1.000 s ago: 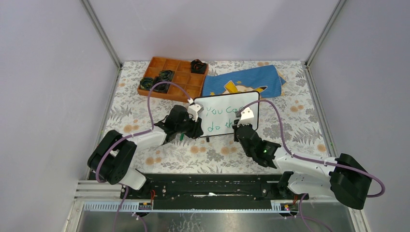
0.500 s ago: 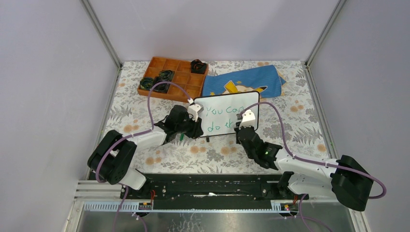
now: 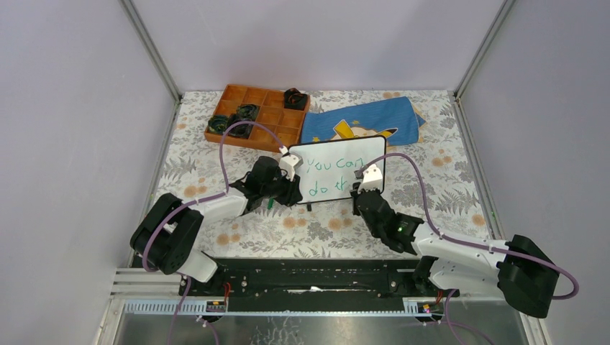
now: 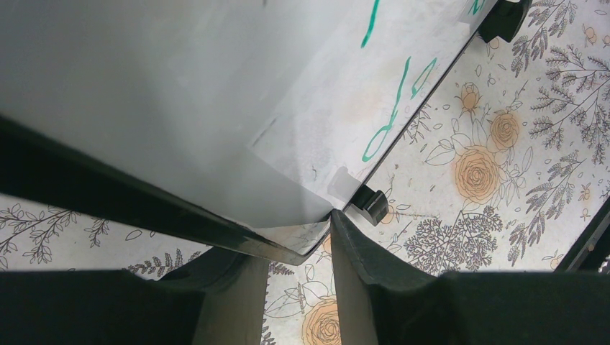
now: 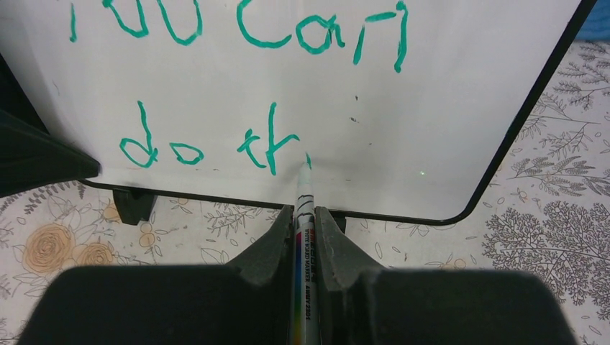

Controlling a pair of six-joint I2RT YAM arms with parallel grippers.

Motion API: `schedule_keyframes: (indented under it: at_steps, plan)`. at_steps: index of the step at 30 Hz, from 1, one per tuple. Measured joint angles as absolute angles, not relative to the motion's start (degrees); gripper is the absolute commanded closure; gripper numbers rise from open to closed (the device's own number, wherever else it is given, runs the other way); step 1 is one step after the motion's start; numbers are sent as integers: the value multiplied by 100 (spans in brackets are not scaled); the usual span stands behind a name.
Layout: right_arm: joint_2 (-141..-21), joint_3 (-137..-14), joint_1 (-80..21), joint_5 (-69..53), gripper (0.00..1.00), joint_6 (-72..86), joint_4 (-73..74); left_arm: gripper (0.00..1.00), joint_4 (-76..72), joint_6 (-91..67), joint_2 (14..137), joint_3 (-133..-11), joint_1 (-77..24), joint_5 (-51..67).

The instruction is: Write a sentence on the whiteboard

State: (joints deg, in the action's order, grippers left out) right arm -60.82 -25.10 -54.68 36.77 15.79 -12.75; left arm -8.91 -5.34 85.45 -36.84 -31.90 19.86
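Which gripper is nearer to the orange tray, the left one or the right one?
Left. The left gripper clamps the left edge of the whiteboard, just in front of the orange tray. The right gripper holds a marker at the board's lower middle, farther off.

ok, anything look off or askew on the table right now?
Nothing spilled or broken. The whiteboard stands slightly skewed, its lower corner pinched in the left gripper. The sentence stops at "do th".
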Motion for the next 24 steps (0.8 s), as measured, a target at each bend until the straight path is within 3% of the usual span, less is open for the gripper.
schedule_keyframes:
  at_steps: [24]
  plan:
    - [-6141, -2604, -5468, 3701, 100, 1522, -1619, 59, -893, -534, 8545, -3684, -3221, 1944]
